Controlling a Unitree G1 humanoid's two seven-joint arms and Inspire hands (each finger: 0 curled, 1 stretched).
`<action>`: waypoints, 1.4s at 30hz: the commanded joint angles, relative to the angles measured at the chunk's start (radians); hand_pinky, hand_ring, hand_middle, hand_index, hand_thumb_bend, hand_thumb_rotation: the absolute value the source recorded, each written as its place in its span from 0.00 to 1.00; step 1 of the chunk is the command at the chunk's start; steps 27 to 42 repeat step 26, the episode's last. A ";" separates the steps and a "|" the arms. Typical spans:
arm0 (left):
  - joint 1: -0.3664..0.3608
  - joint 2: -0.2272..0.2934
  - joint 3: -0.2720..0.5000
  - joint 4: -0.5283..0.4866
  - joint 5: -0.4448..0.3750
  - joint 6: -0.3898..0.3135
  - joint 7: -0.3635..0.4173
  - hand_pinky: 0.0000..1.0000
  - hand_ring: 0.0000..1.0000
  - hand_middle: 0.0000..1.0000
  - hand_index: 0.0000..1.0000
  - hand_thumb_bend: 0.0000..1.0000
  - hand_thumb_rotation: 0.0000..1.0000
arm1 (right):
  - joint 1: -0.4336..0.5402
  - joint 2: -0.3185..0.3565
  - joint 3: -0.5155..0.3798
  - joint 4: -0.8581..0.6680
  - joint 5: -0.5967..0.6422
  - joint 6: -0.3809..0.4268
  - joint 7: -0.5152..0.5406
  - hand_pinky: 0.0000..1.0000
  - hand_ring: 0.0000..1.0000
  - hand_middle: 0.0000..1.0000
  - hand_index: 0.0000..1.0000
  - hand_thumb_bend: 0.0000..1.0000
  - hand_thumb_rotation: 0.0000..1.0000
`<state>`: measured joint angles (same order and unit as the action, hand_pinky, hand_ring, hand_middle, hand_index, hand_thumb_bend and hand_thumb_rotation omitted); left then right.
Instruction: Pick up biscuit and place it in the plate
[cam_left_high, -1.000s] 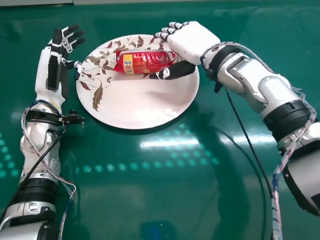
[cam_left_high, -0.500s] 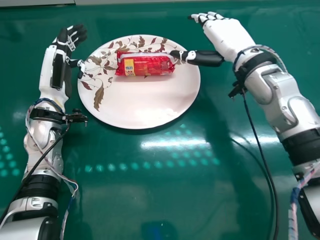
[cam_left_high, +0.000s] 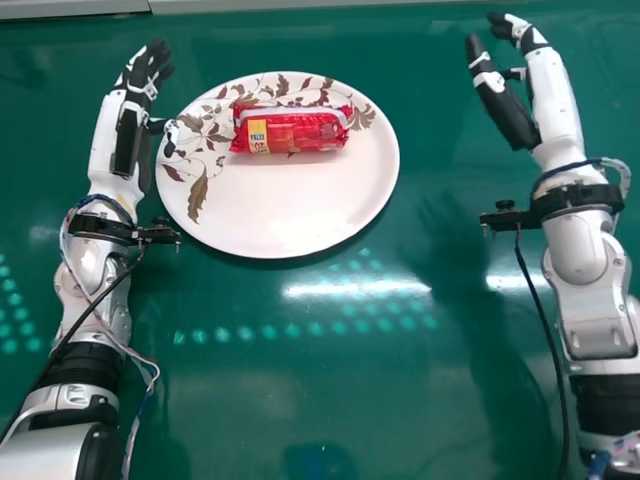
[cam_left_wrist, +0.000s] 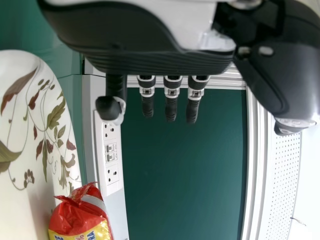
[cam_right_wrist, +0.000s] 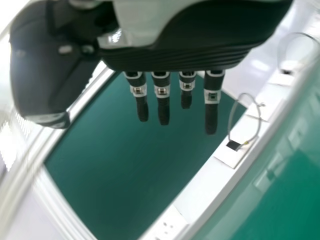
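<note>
The red biscuit packet (cam_left_high: 290, 130) lies on its side on the far half of the leaf-patterned plate (cam_left_high: 280, 205), well inside the rim, so the placing looks done and what remains is mostly a matter of not spoiling it. The right hand (cam_left_high: 553, 100) is well apart from the plate, over the green tabletop (cam_left_high: 400, 400), its fingers (cam_right_wrist: 163, 107) extended and a little spread, pinching nothing. The left hand (cam_left_high: 128, 130) is beside the plate's left edge, also open and without a grip, one digit jutting towards the rim; whether it touches, I cannot tell

The likeliest trouble is on that left side: if the arm swings inward rather than backing off outward, the jutting digit could catch the rim and shove or tip the plate, and the packet could slide, its wrapper looking slick against the glaze. A needless second grasp would risk squeezing the biscuits to crumbs or rolling the packet towards the edge. On the right, the danger is slighter: the black cable (cam_left_high: 562, 390) hanging from the wrist could drag over the plate if that arm crosses back. Both hands would do best to draw away sideways, slowly
</note>
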<state>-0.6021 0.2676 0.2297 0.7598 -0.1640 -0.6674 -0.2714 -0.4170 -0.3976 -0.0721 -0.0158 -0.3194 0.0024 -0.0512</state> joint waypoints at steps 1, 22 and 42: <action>0.019 -0.008 0.003 0.029 -0.004 -0.010 -0.003 0.00 1.00 0.97 0.97 0.89 0.81 | 0.065 0.039 -0.027 -0.078 0.039 0.042 0.003 0.70 0.86 0.91 0.94 0.69 0.42; 0.014 -0.076 0.026 0.021 -0.046 -0.039 0.039 0.00 0.90 0.86 0.89 0.82 0.86 | 0.289 0.192 -0.096 -0.240 0.146 -0.022 -0.055 0.71 0.84 0.88 0.87 0.43 0.33; 0.018 -0.082 0.022 0.023 -0.034 -0.040 0.060 0.00 0.91 0.86 0.90 0.85 0.88 | 0.294 0.187 -0.134 -0.285 0.179 0.039 -0.036 0.62 0.79 0.89 0.87 0.46 0.33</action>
